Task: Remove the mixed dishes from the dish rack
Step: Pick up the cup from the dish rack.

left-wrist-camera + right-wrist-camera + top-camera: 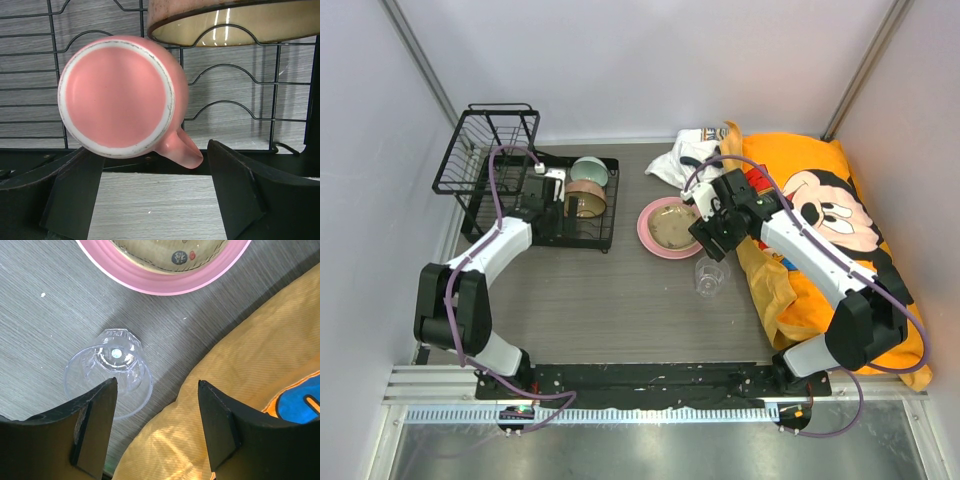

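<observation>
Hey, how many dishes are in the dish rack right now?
3. A pink mug sits upside down on the rack, on its lower tray; a tan bowl stands on edge just behind it, and a green bowl is behind that. The left arm may hide more.

The top external camera sits high above and behind the arm bases and looks down on the whole tabletop [620,290]. In it the bases lie at 6 o'clock, the dish rack [470,165] at 10 o'clock and the pink plate [644,232] near centre. The left wrist camera faces the rack's wire grid from very close. The pink mug [117,95] spreads from 10 o'clock to centre, and the left fingers [70,200] edge in at 6 o'clock. The right wrist camera looks steeply down at the tabletop from nearby. The clear glass cup [112,365] is at 8 o'clock, the plate's rim at 12 o'clock and the right fingers [92,430] at 6 o'clock. It shares the cup and plate with the overhead view.
</observation>
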{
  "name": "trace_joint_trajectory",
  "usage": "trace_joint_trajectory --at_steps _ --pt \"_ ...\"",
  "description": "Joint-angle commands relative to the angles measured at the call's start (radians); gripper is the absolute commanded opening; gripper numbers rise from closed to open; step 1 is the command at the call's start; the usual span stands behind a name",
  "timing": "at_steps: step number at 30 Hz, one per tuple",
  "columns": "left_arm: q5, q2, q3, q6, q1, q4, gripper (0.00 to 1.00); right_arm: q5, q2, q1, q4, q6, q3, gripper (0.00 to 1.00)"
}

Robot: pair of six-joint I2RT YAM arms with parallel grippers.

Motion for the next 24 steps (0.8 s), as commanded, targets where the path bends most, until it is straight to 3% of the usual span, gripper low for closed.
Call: trace_joint_trajectory --at_steps 1,17,21,24 --pt "-0.015 0.002 0.011 -0.013 -0.004 0.07 0.85 -0.013 -0.03 0.005 0.036 -0.001 -0.017 0.7" --pt "-0.086 -0.027 0.013 0.039 -0.004 0.086 0.79 -0.016 -0.037 0.005 0.058 -0.01 -0.057 0.7" --pt "-0.109 -0.024 0.014 0.048 -0.004 0.083 0.8 -0.016 -0.04 0.005 0.059 -0.013 -0.062 0.69" --pt "-0.119 -0.016 0.017 0.048 -0.004 0.074 0.87 -0.018 -0.041 0.005 0.059 -0.015 -0.065 0.69"
